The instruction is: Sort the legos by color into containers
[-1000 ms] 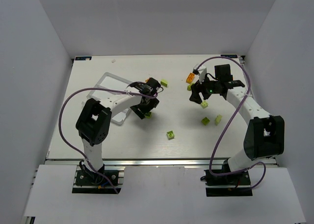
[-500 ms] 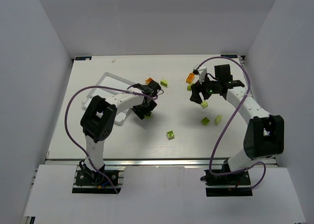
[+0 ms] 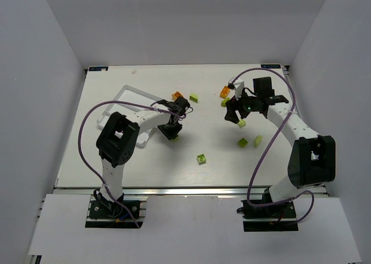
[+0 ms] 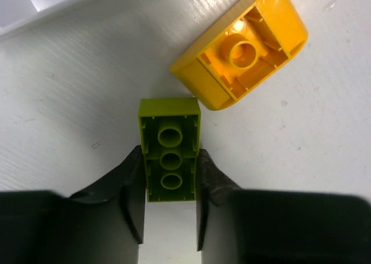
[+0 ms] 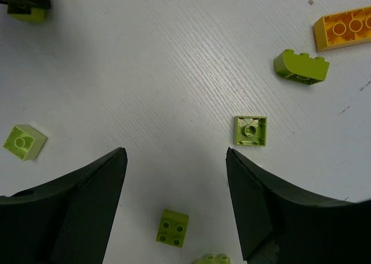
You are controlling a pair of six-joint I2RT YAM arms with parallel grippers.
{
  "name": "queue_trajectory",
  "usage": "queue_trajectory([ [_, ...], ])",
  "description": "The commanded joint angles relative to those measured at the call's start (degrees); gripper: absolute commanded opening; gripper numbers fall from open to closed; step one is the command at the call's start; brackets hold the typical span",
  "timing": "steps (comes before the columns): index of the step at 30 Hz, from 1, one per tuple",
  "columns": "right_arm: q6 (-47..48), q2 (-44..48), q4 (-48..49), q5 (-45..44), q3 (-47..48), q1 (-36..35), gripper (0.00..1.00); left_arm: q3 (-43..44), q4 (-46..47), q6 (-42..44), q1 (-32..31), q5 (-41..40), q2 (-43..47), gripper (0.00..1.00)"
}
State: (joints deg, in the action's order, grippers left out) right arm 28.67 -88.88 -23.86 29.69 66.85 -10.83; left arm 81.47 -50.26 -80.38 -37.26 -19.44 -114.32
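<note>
As you look out from the arm bases at the near edge of the white tabletop (image 3: 151,171), you first meet a pale green brick (image 3: 201,158) lying alone between the two arms. Slightly farther and to the right, a square green brick (image 3: 243,142) with its studs up lies near a lighter green brick (image 3: 257,140), the two not touching.

Farther on, left of center, your left pincer (image 4: 170,174) is clamped on a lime brick (image 4: 170,136). The brick is upside down, its hollow underside facing the wrist camera, and the fingers (image 4: 127,189) press its two long sides. In that wrist view a larger yellow-orange brick (image 4: 240,50), also upside down and turned cornerwise, sits just beyond the lime brick; you cannot tell whether they touch. To the left of this pincer lies the clear tray (image 3: 132,89) with its whitish rim, reaching toward the far left of the tabletop.

On the right side, your right pincer (image 5: 174,154) hangs above the tabletop with its jaws wide apart, gripping nothing. A small upside-down green brick (image 5: 250,130) lies just ahead of one fingertip. Farthest away, a rounded green brick (image 5: 301,66) lies near a long orange brick (image 5: 345,28), and another green brick (image 3: 195,98) lies toward the middle of the far side.
</note>
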Motion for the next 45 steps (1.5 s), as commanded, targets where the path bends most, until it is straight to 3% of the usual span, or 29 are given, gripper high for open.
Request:
queue_trajectory([
  [1,0.6,1.08,0.13,0.1,-0.05,0.28,0.74,0.97,-0.36,2.32,-0.88,0.62,2.95,0.19],
  [2,0.95,1.34,0.04,0.28,-0.14,0.37,0.74,1.49,-0.36,3.38,-0.89,1.5,3.66,0.08],
  [4,1.74,1.69,-0.57,1.42,-0.23,0.46,0.72,2.46,-0.45,6.28,-1.5,3.61,5.59,0.0],
  [10,3.77,2.22,-0.84,5.19,-1.28,0.11,0.63,1.5,1.04,11.12,-2.12,7.58,15.79,0.0],
  [14,4.03,2.22,-1.02,7.74,-1.55,-0.33,0.37,3.77,2.18,15.24,0.6,0.39,18.35,0.0],
  [15,4.03,2.31,-1.19,8.71,-1.55,-0.68,0.27,4.48,3.14,16.21,2.78,-2.33,17.82,0.0],
  [17,3.86,2.66,-1.28,8.89,-1.63,-1.12,0.22,7.19,3.85,17.88,5.6,-3.06,16.16,0.0],
  [19,3.85,3.27,-1.37,9.33,-1.99,-2.17,0.23,9.48,4.38,19.81,9.47,-2.8,11.95,0.0],
  [27,3.59,5.21,-0.67,7.49,-4.18,-4.81,0.46,24.78,2.54,26.76,17.21,-1.83,-2.82,0.01],
  [33,3.85,4.25,-1.89,8.45,-5.15,-6.31,0.68,28.22,1.31,29.05,19.76,-0.69,-8.81,0.26],
  [34,3.85,4.07,-1.9,8.45,-5.32,-6.83,0.69,28.22,1.48,29.05,19.76,-0.6,-9.16,0.31],
  [35,3.85,3.89,-1.9,8.54,-5.76,-7.18,0.7,27.95,1.57,29.14,20.37,-0.34,-9.34,0.44],
  [38,2.63,3.1,-1.9,6.97,-5.94,-9.12,0.72,27.51,2.18,29.14,20.9,0.28,-8.9,0.62],
  [42,-0.87,1.52,-1.72,3.72,-5.59,-11.49,0.74,27.25,2.71,29.75,20.91,0.9,-7.76,0.8],
  [45,-5.79,-0.05,-0.93,-0.84,-4.63,-14.04,0.73,26.64,3.15,30.63,20.91,1.77,-5.83,0.89],
])
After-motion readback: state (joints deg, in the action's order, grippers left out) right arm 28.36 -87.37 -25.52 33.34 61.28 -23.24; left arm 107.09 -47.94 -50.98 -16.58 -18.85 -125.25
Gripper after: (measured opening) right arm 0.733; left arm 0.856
